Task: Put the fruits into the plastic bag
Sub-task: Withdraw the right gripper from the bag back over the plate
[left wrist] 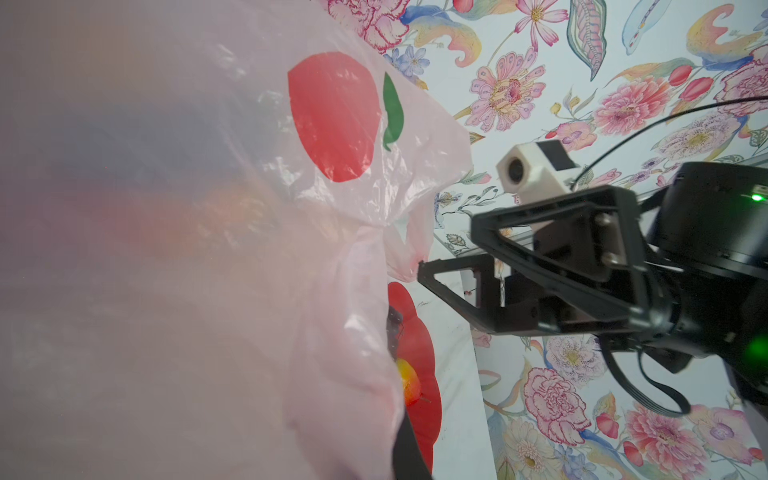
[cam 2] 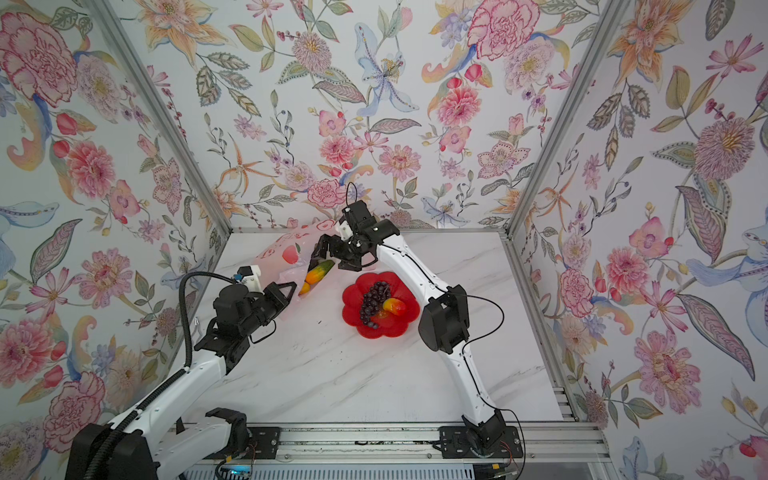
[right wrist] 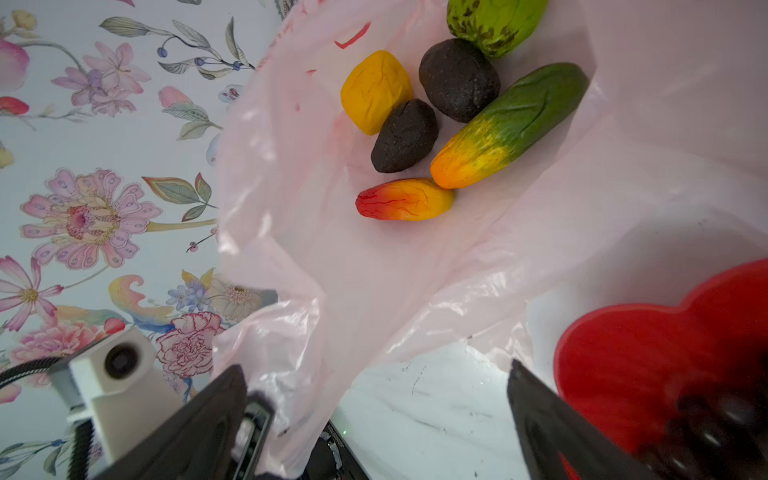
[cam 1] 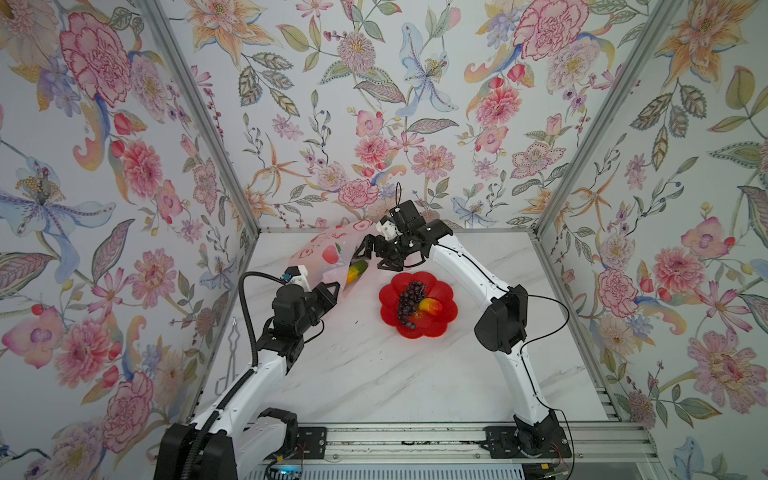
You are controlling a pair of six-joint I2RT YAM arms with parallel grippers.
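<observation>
Right gripper [right wrist: 374, 432] spread wide, left gripper [cam 1: 335, 291] clamped, seemingly on translucent pink plastic bag [right wrist: 415, 274], 6 fruits [right wrist: 509, 124] inside.

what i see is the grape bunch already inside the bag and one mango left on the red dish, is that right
Not quite. The grape bunch is not inside the plastic bag; it lies on the red dish, right beside the mango. Both top views show this. The rest holds: one mango is left on the dish.
</observation>
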